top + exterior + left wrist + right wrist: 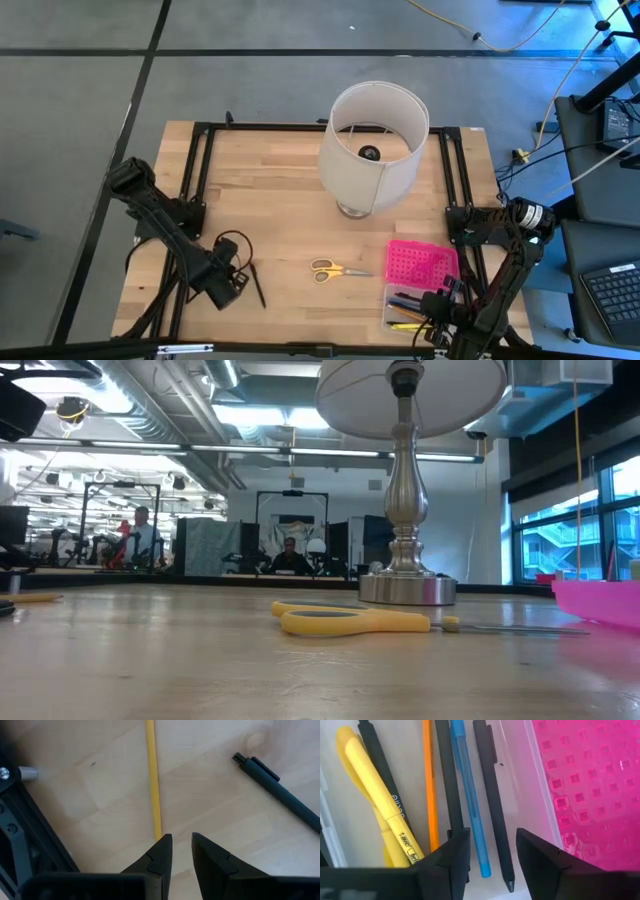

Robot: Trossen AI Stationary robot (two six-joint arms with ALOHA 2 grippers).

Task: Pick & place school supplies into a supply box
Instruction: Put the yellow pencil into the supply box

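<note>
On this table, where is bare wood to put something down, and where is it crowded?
Free: the wood between the lamp and the left arm, and the strip between the black pen and the scissors. Crowded: the near right corner, where the pink lid, the clear box base with pens and the right gripper sit together.

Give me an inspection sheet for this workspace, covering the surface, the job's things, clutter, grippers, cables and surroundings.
Surface: wooden table with a black frame along its edges.
Job's things: scissors lie loose mid-table; a yellow pencil and a dark pen lie by the left gripper; the supply box holds pens and a highlighter, its pink lid open.
Clutter: white lamp stands at the far side.
Grippers: left gripper low over the pencil's end, jaws slightly apart, empty; right gripper open over the box.
Cables: yellow cable on the floor.
Surroundings: people sit far behind in the low view.
</note>
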